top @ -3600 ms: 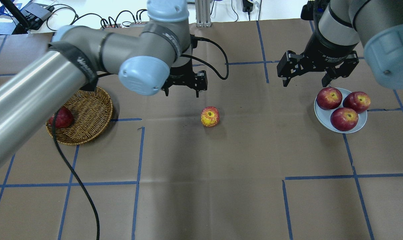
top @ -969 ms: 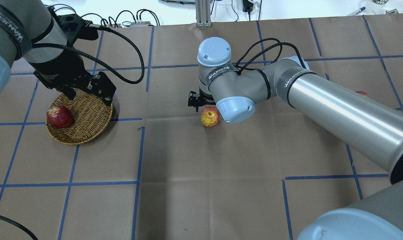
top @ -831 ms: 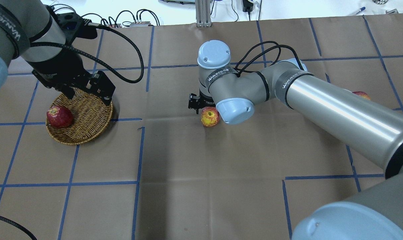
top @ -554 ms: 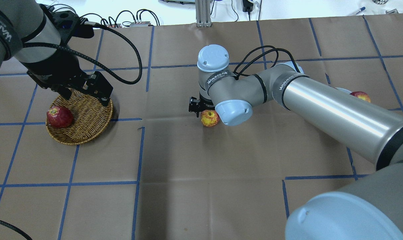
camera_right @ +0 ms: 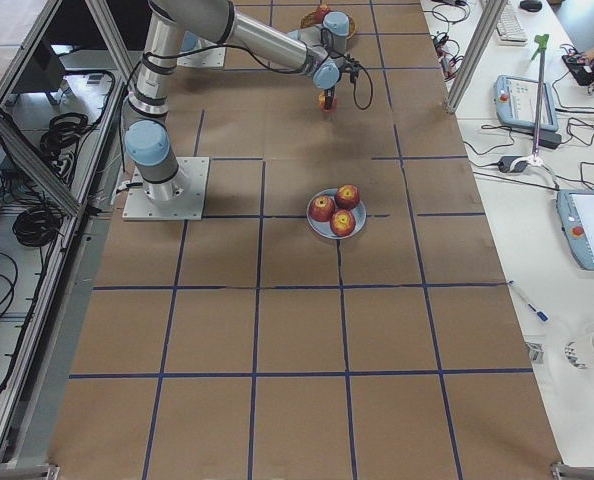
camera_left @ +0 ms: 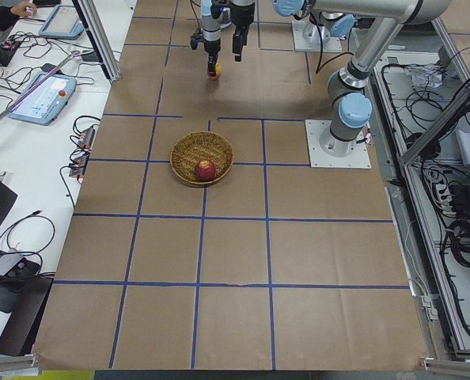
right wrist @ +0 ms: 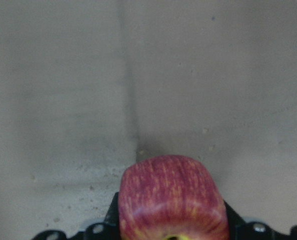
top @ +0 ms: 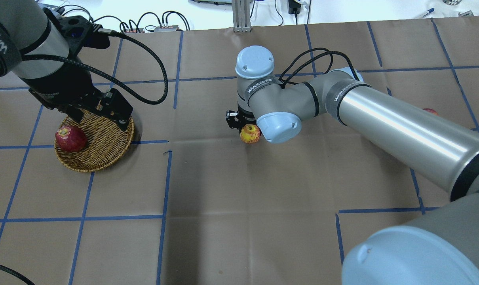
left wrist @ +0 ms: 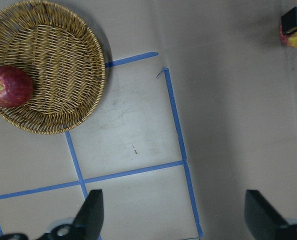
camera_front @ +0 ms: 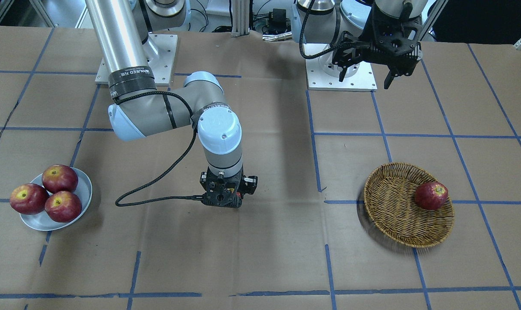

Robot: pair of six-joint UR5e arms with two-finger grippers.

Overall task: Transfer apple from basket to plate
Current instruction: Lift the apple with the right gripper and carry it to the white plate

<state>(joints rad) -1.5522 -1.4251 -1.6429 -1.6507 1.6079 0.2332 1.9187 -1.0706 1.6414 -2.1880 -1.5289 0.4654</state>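
The streaky pinkish-red apple (top: 249,133) with a yellow stem patch is at the table's middle, held between the fingers of my right gripper (camera_front: 224,199). It fills the bottom of the right wrist view (right wrist: 171,200), a little above the paper. The wicker basket (top: 105,138) at the left holds one dark red apple (top: 70,139). My left gripper (top: 99,118) hangs open and empty high up on my side of the basket. The pale plate (camera_front: 83,192) holds three dark red apples (camera_front: 58,193).
Brown paper with blue tape lines covers the table. My right arm (top: 382,118) stretches across the right half of the overhead view and hides the plate there. A black cable (camera_front: 157,189) loops beside the right gripper. Arm bases (camera_front: 342,73) stand at the robot's side.
My right gripper came down over the streaky apple and shut on it. The apple has risen slightly off the paper. My left arm drifted a little to the left.
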